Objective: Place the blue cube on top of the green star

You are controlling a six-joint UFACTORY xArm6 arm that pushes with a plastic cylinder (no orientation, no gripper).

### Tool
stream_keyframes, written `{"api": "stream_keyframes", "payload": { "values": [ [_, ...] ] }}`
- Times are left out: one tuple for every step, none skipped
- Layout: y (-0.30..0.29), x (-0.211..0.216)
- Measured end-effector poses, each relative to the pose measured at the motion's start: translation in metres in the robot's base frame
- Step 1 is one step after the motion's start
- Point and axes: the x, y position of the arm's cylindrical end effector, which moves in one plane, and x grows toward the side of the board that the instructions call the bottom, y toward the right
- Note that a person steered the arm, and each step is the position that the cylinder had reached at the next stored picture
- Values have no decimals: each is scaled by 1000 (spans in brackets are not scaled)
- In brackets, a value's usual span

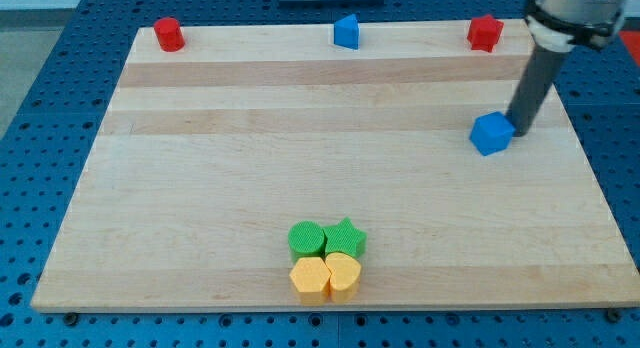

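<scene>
The blue cube (491,133) sits on the wooden board at the view's right. My tip (519,129) is right against the cube's right side, apparently touching it. The green star (345,236) lies near the view's bottom centre, packed in a cluster with other blocks, far down and left of the cube.
A green cylinder (306,238) sits left of the star. A yellow hexagon (310,278) and a yellow heart (343,273) lie just below them. Along the board's top edge stand a red cylinder (168,34), a blue triangle block (346,32) and a red star (485,33).
</scene>
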Motion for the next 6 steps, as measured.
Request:
{"api": "stream_keyframes", "payload": {
  "values": [
    [-33, 0],
    [-58, 14],
    [-87, 35],
    [-113, 53],
    [-142, 67],
    [-173, 67]
  ]
}}
